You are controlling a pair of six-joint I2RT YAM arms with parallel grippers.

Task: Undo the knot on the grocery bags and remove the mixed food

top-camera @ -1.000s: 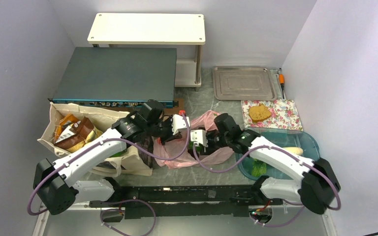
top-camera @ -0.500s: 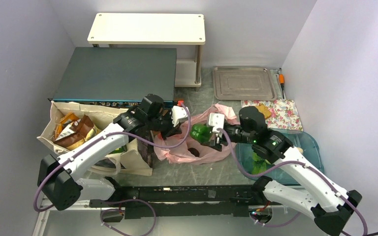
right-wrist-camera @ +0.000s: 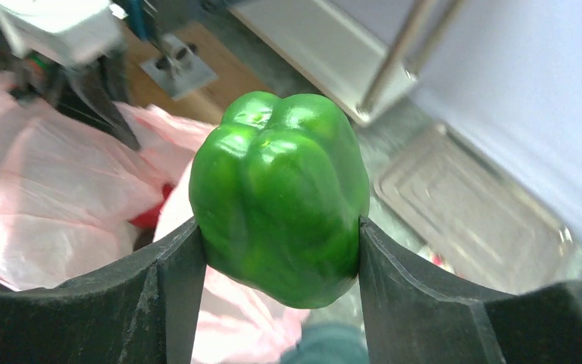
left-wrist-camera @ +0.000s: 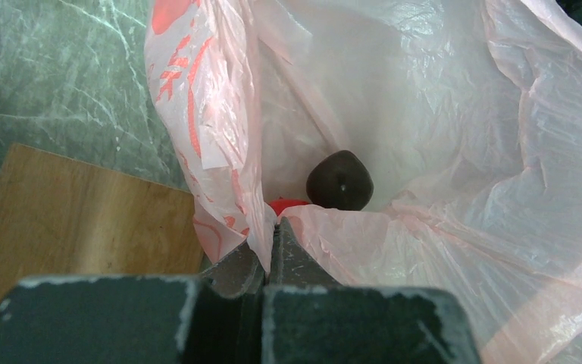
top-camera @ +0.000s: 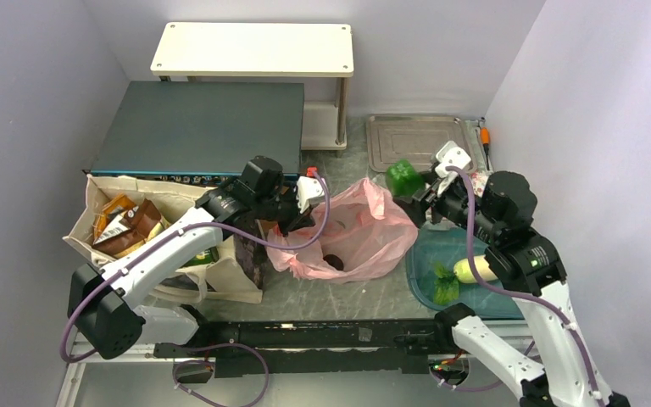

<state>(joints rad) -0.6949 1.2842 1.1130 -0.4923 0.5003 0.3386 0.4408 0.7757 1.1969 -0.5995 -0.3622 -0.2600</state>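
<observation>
Well, the left gripper [left-wrist-camera: 273, 227] has its jaws pinched together on the near rim of the pink bag [top-camera: 364, 237], lifting that edge so the mouth gapes. No knot shows in it now. I judge that hold is there to keep the thin plastic from collapsing while the other arm reaches in. Just beyond its fingertips, down in the bag, sit a dark round lump [left-wrist-camera: 339, 180] and a sliver of red fruit [left-wrist-camera: 288, 205].

The right gripper [top-camera: 420, 191] is clamped on the green pepper [right-wrist-camera: 280, 197], 1 finger on each flank, and carries it in the air clear of the bag. Below and behind that hand is the blue tub [top-camera: 420, 288], which holds the radish [top-camera: 475, 270] and greens [top-camera: 445, 288], so the tub looks like the drop spot. Chip bags [top-camera: 127, 225] wait in the tote [top-camera: 102, 191], out past the left arm's elbow.

1 second ago the right gripper was down inside the bag. Half a second ago it had the pepper just above the mouth. Now it has swung up and away toward the tray [top-camera: 415, 142], while the left gripper has barely shifted.
</observation>
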